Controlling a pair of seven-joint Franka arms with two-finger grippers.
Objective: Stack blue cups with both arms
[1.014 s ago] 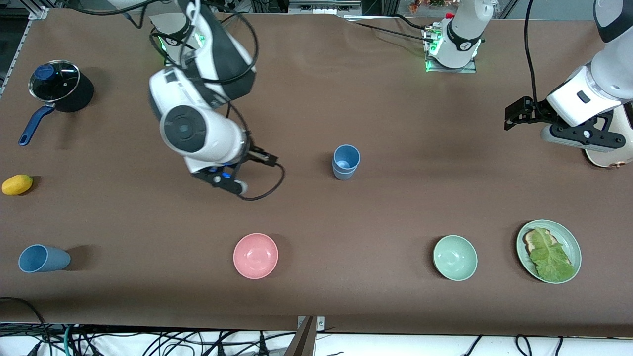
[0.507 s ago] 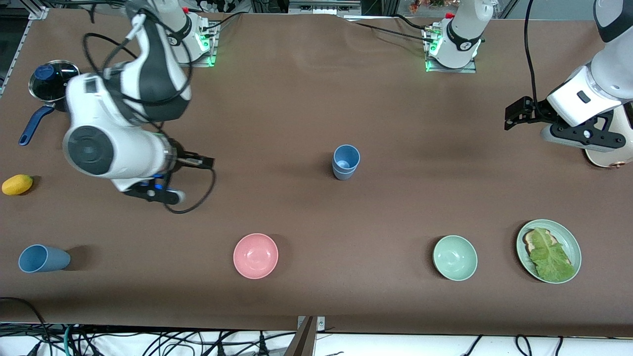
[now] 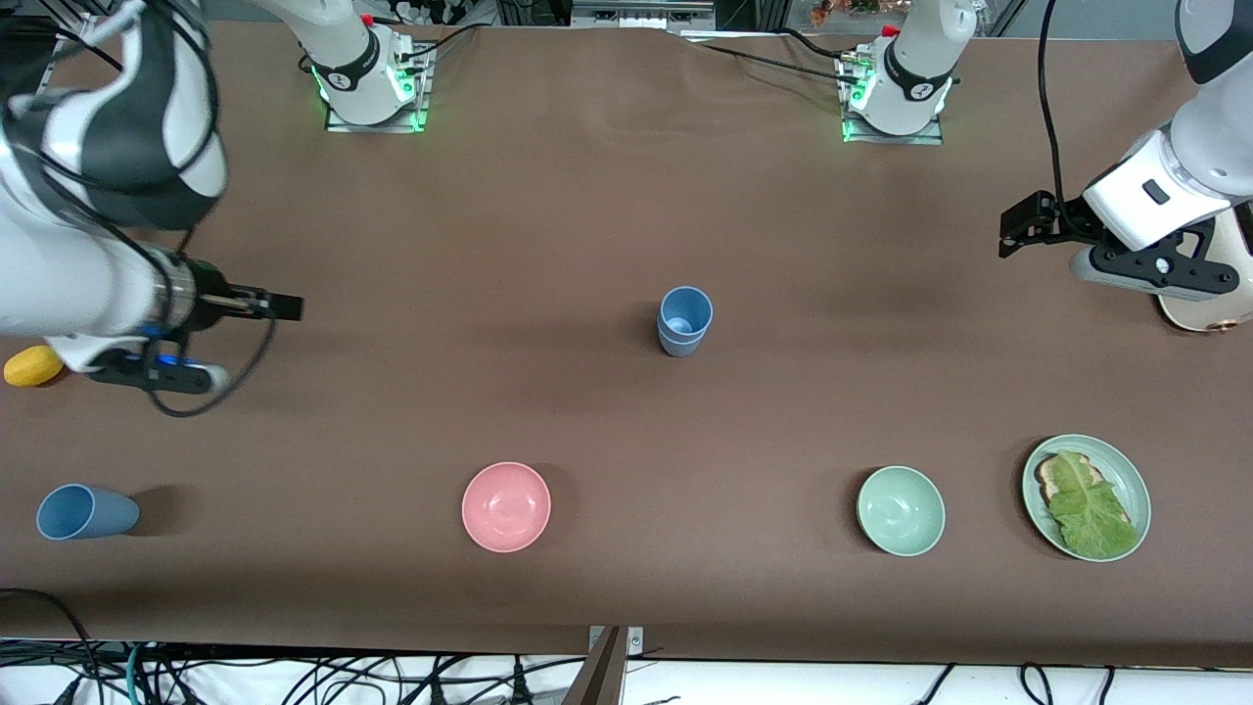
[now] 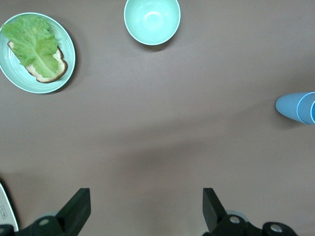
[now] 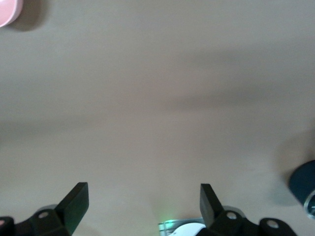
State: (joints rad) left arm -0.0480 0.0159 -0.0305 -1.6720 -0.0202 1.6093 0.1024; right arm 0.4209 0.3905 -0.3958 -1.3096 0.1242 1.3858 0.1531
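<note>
Two blue cups [image 3: 684,320] stand nested upright in the middle of the table, and they also show at the edge of the left wrist view as blue cups [image 4: 297,107]. Another blue cup [image 3: 84,512] lies on its side near the front edge at the right arm's end. My right gripper [image 3: 280,307] hangs open and empty over bare table at that end, well away from the nested pair; in its wrist view the right gripper [image 5: 142,204] has only tabletop between its jaws. My left gripper [image 3: 1018,227] waits open and empty over the left arm's end, seen as left gripper [image 4: 146,206].
A pink bowl [image 3: 506,506], a green bowl [image 3: 901,510] and a green plate [image 3: 1132,477] with bread and lettuce sit along the front. A yellow fruit [image 3: 27,365] lies partly under the right arm. A dark pot [image 5: 304,189] shows in the right wrist view.
The right arm has swung away from the nested cups toward its own end of the table, gripper open throughout. The left arm and all objects have not moved.
</note>
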